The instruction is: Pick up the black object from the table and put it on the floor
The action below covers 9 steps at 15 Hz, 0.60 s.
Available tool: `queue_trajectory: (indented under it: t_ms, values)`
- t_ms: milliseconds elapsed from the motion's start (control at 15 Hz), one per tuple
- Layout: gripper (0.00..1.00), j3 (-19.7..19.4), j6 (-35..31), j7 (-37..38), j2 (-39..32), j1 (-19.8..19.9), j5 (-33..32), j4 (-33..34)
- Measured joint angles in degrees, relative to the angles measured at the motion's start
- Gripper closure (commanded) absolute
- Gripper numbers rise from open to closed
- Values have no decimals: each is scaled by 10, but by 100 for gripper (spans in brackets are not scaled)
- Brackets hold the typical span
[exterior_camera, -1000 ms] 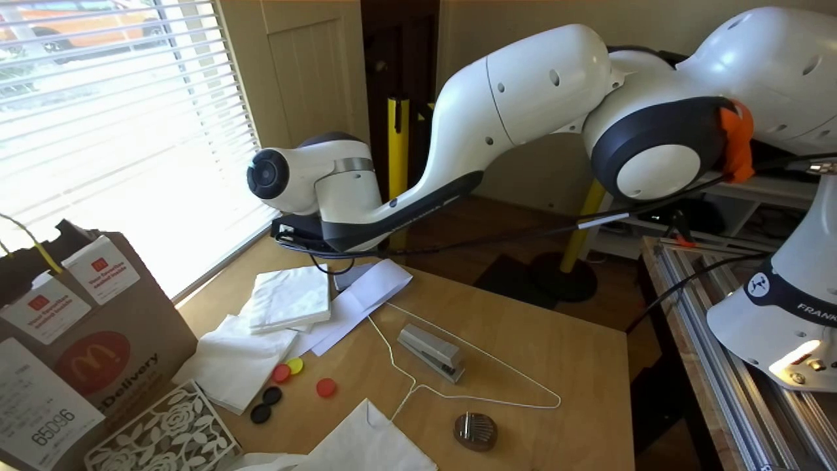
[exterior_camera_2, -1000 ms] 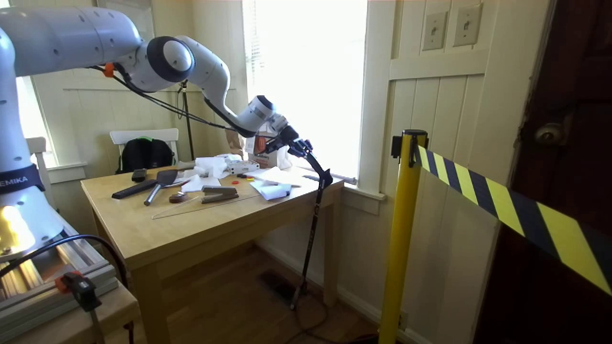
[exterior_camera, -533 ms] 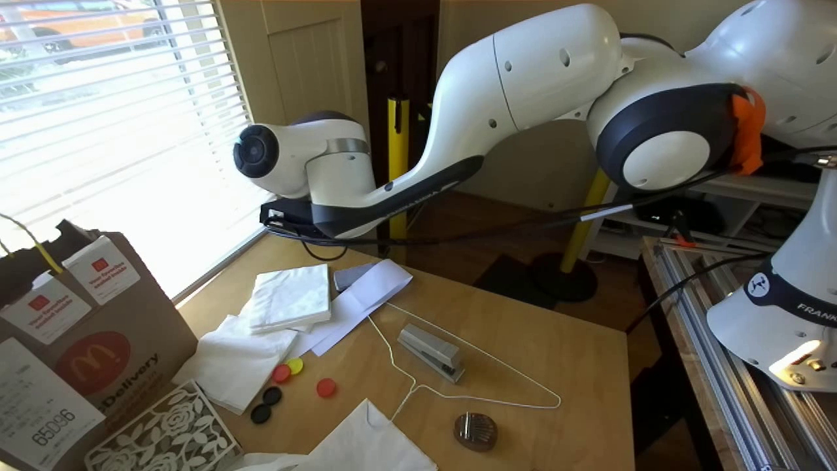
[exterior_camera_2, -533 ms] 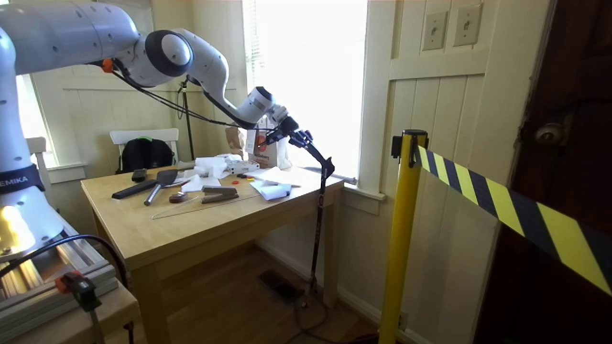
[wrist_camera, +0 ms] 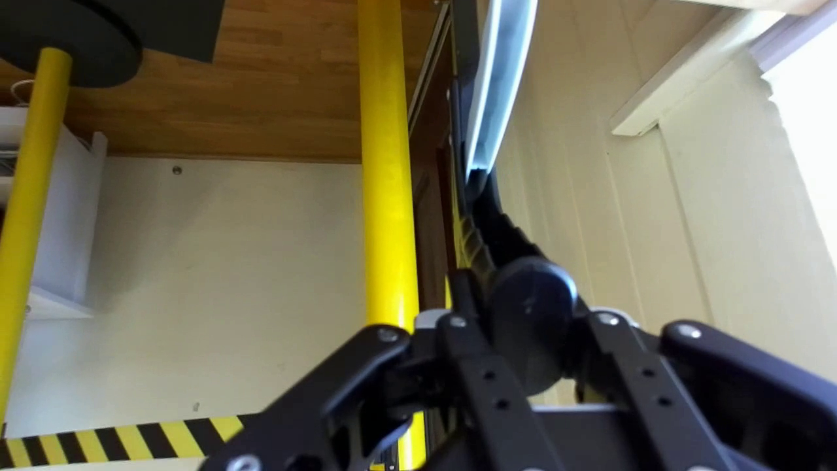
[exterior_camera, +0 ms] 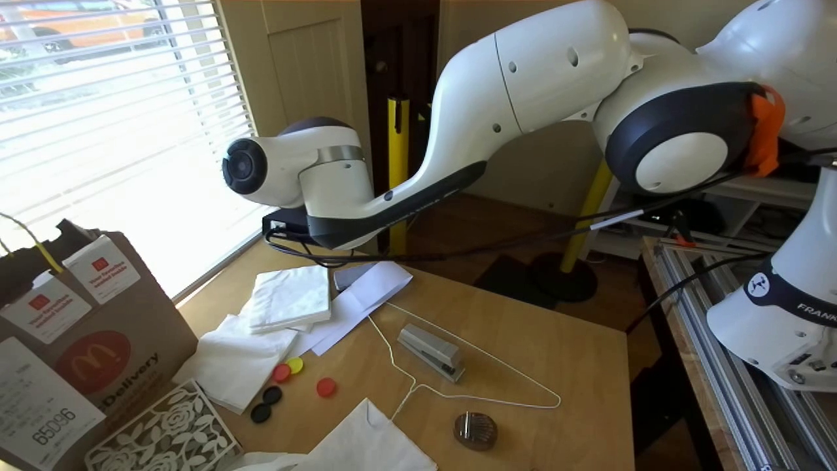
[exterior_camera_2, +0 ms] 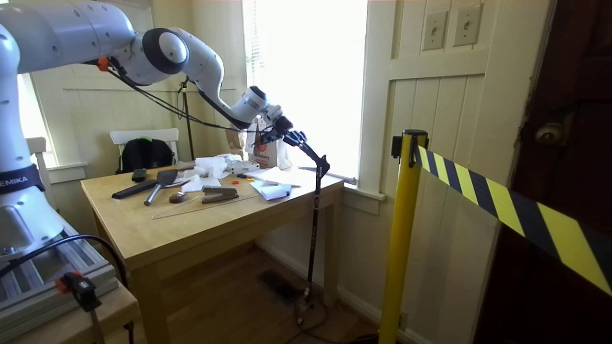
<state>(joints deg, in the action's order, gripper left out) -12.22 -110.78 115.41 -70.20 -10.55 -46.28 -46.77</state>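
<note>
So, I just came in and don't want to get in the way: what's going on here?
A white robot arm has its jaws shut on the bent upper end of a long, thin black rod. It runs steeply down past the edge of the pale wooden table toward the brown wood floor; I can't tell whether its tip touches. It has not yet been released.

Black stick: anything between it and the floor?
Only a cord on the floor, near the lower end of the black stick; contact unclear. Otherwise nothing visible: the tool holds it past the edge of the table.
</note>
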Motion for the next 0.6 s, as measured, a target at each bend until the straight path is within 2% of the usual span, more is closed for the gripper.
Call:
queue_trajectory:
  t_ms: [333,600]
  values:
    - [93,-36,11,-3,6,-23,-44,-19]
    - [93,-45,10,-3,-2,-34,-59,-32]
